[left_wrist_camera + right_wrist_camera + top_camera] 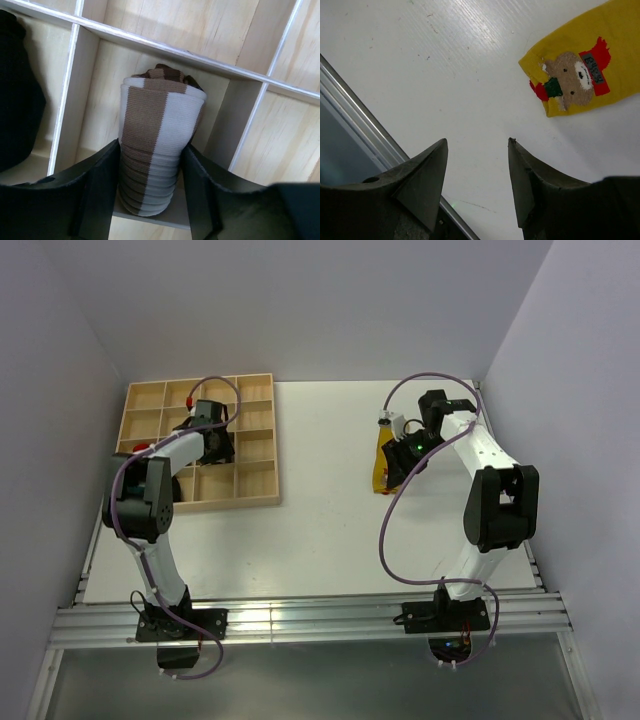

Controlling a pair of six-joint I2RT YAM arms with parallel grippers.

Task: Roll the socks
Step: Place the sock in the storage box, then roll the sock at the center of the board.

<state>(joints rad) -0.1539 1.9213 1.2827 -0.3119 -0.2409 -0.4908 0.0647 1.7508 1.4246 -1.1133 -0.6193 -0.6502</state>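
A white and brown striped sock roll (pixel 155 110) stands in a compartment of the wooden tray (pixel 200 57). My left gripper (pixel 151 145) is opening around this roll, one finger on each side. In the top view the left gripper (pixel 212 437) is over the middle of the tray (pixel 256 482). A mustard yellow sock (pixel 580 75) with a bear picture lies flat on the white table. My right gripper (pixel 477 140) is open and empty, well above the table beside that sock. In the top view the right gripper (pixel 403 456) hides much of the yellow sock (pixel 380 470).
A black sock (pixel 15 100) fills the compartment left of the roll. A red sock shows in a left tray compartment. The table's metal edge rail (pixel 350 95) runs close to the right gripper. Walls enclose the table on three sides.
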